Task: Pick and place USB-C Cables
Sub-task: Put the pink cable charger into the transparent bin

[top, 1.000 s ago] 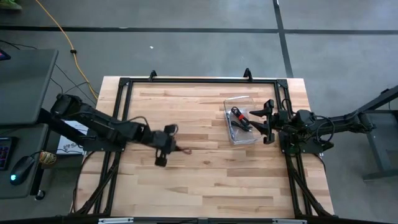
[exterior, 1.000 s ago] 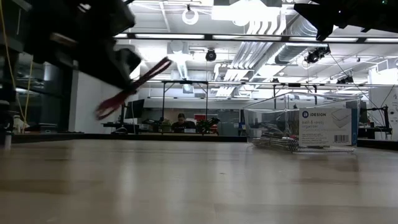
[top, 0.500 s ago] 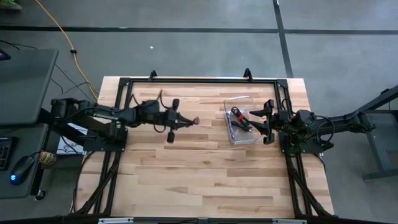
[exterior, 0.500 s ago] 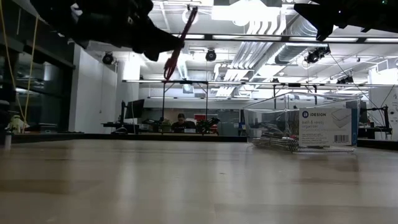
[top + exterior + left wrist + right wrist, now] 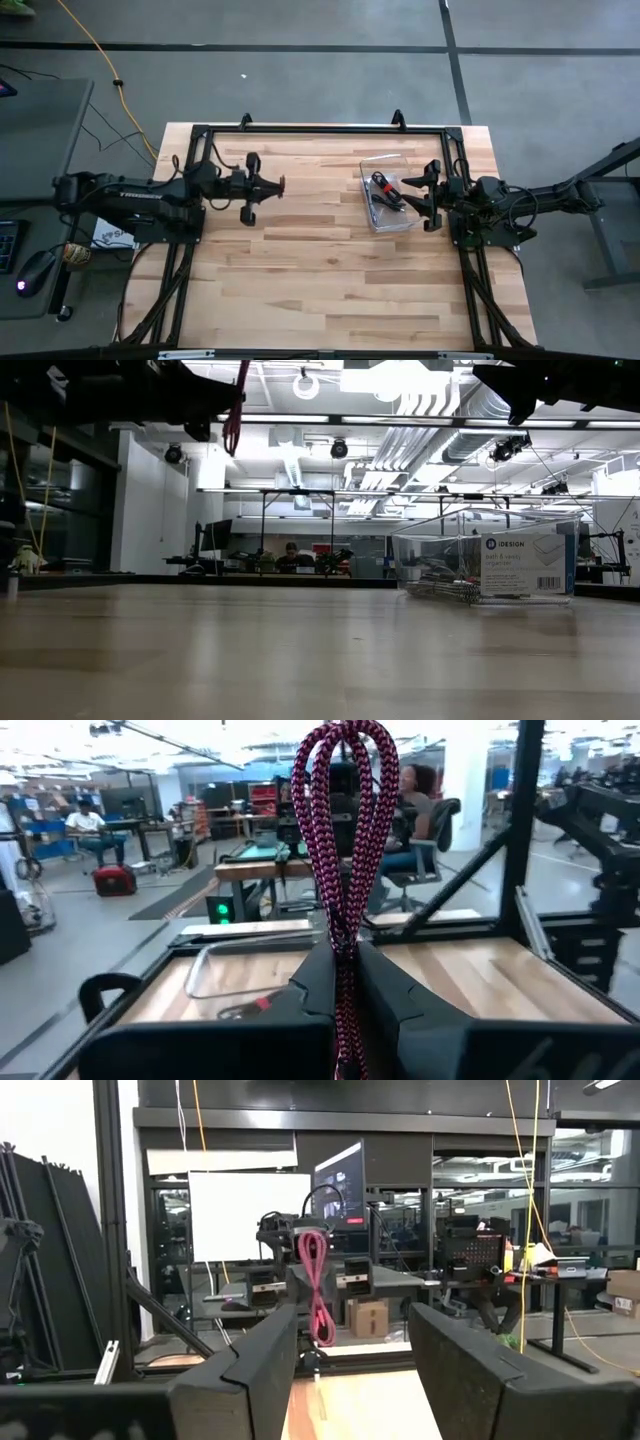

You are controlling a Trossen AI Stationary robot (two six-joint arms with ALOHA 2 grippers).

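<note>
My left gripper (image 5: 264,186) hovers over the table's far left part, pointing level toward the right edge, shut on a magenta-red USB-C cable bundle (image 5: 343,840). The bundle also shows in the high view (image 5: 279,183) and in the low view (image 5: 235,410). A clear plastic box (image 5: 392,220) stands at the right with black and red cable bundles (image 5: 384,190) lying in it. My right gripper (image 5: 432,190) waits open at the box's right side, raised above the table, with nothing between its fingers (image 5: 250,1370). My left gripper pinches the magenta-red bundle near its middle between its two fingers (image 5: 316,982), several strands together. The fingers come level from the table's left. The looped end rises beyond the fingertips, and the bundle is lifted clear of the table.
A black metal frame (image 5: 320,131) runs around the tabletop. The wooden table (image 5: 320,280) lies bare in its middle and near part. Beyond the far edge a yellow cord (image 5: 95,50) crosses the floor. A person sits in the room behind (image 5: 291,552).
My left gripper has risen and swung from the table's middle toward the far edge, then drawn back toward the left edge, tipping up from a downward slant to level. It stays shut on the magenta-red bundle, which has gone from slanting downward to standing upright, higher above the table.
</note>
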